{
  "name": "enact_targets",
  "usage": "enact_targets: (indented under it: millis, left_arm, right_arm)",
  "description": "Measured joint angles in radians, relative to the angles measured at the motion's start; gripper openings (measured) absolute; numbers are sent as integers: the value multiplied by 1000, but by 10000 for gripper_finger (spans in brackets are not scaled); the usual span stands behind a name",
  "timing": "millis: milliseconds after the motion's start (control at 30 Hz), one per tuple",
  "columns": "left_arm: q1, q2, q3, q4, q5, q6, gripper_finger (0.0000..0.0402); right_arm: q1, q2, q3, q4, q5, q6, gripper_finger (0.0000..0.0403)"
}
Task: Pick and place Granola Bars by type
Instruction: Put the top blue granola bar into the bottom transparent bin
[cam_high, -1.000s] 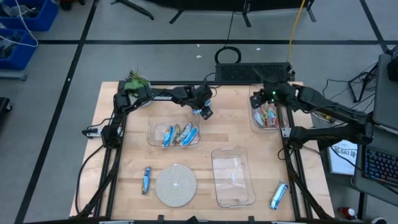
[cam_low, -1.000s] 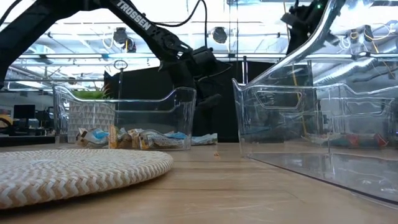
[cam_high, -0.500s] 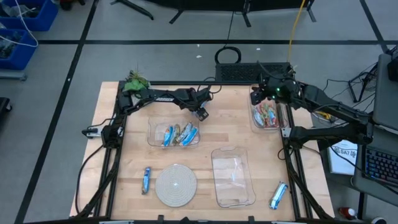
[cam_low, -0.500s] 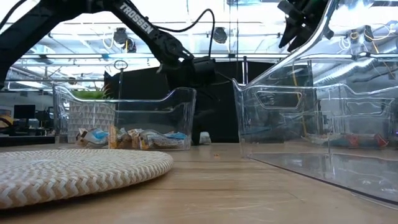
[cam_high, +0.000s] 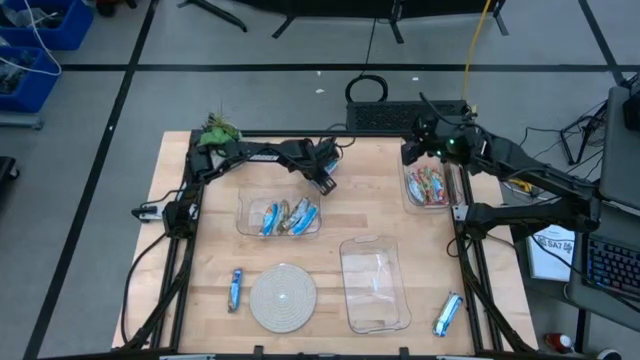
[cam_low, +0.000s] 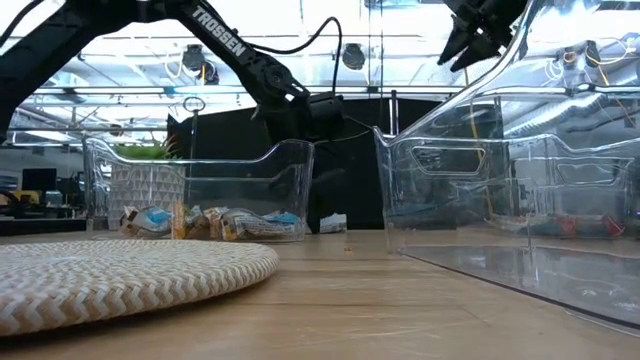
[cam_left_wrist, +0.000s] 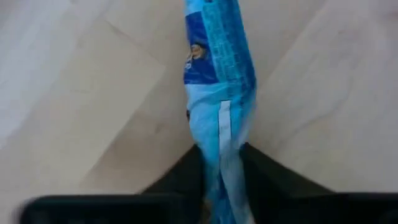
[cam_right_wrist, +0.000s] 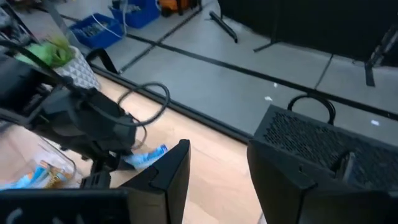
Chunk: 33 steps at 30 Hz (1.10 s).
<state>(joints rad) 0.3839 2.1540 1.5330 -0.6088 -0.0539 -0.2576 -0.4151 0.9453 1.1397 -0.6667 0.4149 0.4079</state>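
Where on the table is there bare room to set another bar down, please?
Bare wood lies between the empty clear bin and the right-hand bin of multicoloured bars, and left of the woven mat around the lone blue bar. It is crowded at the far middle, where the left gripper grips a blue bar beside the mixed-bar bin.

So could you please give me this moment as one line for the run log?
left gripper: shut on blue bar, low over table behind middle bin | right gripper: open, empty, above right bin | loose bars: two on table
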Motion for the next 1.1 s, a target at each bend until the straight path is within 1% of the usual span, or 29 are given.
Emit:
enact_targets:
  millis: [67, 100, 167, 233, 400, 467, 600, 733, 867, 1033, 1100]
  left_arm:
    - [-3, -2, 0, 13, 6, -5, 41]
    - [-6, -3, 0, 27, 4, -2, 29]
    - [-7, -20, -1, 37, 8, -4, 29]
    - [-7, -41, 24, 36, -13, -3, 31]
    - [-11, -152, 137, 8, -13, 60, 23]
    - [-23, -212, 167, 7, 4, 76, 23]
    - [-62, -330, 205, 38, 3, 99, 22]
    - [-106, -429, 215, 68, 1, 125, 22]
    - [-167, -475, 214, 89, -8, 147, 21]
    - [-253, -487, 213, 132, -98, 147, 20]
    - [-286, -486, 213, 155, -113, 146, 20]
  right_arm:
    - [10, -6, 0, 21, 0, -10, 150]
    - [14, -7, 0, 27, 2, -14, 150]
    - [20, -15, 0, 26, 1, -32, 150]
    - [28, -23, 0, 24, 0, -35, 150]
    - [51, -52, 0, 31, 0, -37, 150]
    - [66, -65, 0, 90, -20, -65, 151]
    - [105, -70, 0, 230, -107, -125, 156]
    - [156, -53, 0, 430, -172, -206, 171]
    - [216, 1, 0, 578, -209, -238, 187]
    - [253, 77, -1, 595, -232, -237, 194]
    - [268, 97, -1, 597, -233, -237, 194]
